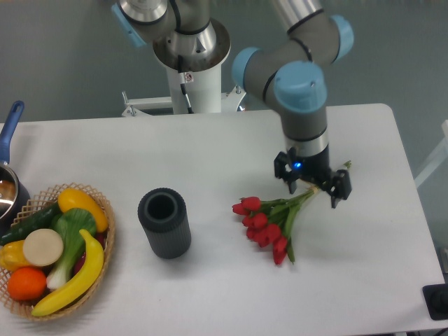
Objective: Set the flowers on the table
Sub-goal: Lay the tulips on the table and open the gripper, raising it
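The flowers [269,222], a bunch of red tulips with green leaves and tied stems, lie flat on the white table [210,147], right of centre, heads toward the dark cylinder. Their stems run up to the right under my gripper [313,185]. The gripper hangs well above the stem end with its fingers spread apart, holding nothing. The stem tip shows past the gripper on its far right side.
A dark cylinder [164,222] stands upright left of the flowers. A wicker basket [105,238] of toy fruit and vegetables sits at the front left. A pot with a blue handle [10,133] is at the left edge. The arm's base [189,63] stands behind the table.
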Controlling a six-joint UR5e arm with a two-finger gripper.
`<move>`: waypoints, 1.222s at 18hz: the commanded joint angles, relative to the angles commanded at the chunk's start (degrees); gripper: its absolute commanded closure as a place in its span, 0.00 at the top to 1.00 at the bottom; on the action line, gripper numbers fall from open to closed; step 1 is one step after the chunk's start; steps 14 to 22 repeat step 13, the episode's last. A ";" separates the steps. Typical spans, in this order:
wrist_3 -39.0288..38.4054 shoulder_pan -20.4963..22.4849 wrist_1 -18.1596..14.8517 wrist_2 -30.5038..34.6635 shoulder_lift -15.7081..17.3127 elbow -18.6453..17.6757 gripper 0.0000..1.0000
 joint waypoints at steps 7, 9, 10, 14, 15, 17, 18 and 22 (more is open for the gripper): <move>12.76 7.20 -7.04 -10.28 2.28 1.68 1.00; 16.45 8.44 -8.28 -10.37 2.29 1.68 1.00; 17.07 8.70 -8.28 -10.64 2.37 1.68 1.00; 17.08 9.15 -8.37 -12.74 2.37 1.68 1.00; 17.08 9.15 -8.37 -12.74 2.37 1.68 1.00; 17.08 9.15 -8.37 -12.74 2.37 1.68 1.00; 17.08 9.15 -8.37 -12.74 2.37 1.68 1.00; 17.08 9.15 -8.37 -12.74 2.37 1.68 1.00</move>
